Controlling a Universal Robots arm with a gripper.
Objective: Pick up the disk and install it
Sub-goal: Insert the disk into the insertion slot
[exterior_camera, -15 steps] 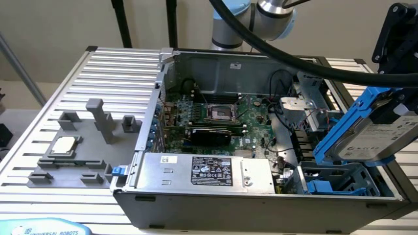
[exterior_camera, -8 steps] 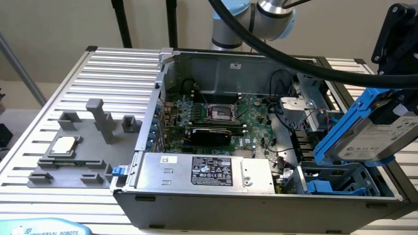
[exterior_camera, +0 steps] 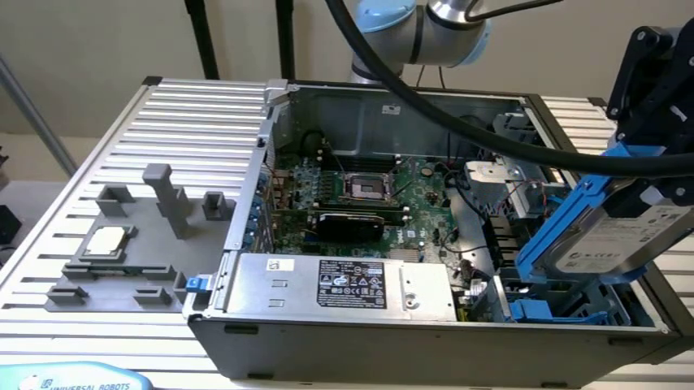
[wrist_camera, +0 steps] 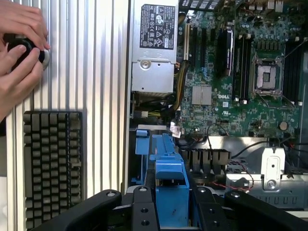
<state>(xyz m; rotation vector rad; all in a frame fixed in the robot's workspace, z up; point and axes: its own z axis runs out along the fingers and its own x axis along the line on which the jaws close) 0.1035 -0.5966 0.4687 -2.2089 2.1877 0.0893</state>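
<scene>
My gripper (wrist_camera: 172,214) is clamped on the tilted disk (exterior_camera: 613,240) at 3 o'clock over the case (exterior_camera: 358,341), which holds a green board (exterior_camera: 428,191). My wrist view adds a person's hands (wrist_camera: 17,72) and a keyboard (wrist_camera: 53,168).

The arm (exterior_camera: 450,32) is made of rounded silver-grey metal joints, one of them closed by a pale blue cap (exterior_camera: 382,11). A thick black cable (exterior_camera: 356,41) with a smooth, slightly glossy sheath runs along it. The tool (wrist_camera: 171,204) is matte black and built from flat, angular link bars. The outer bars end in rounded bosses, each carrying a small bright pivot screw (wrist_camera: 111,194). Small dark holes dot the inner bars.
</scene>
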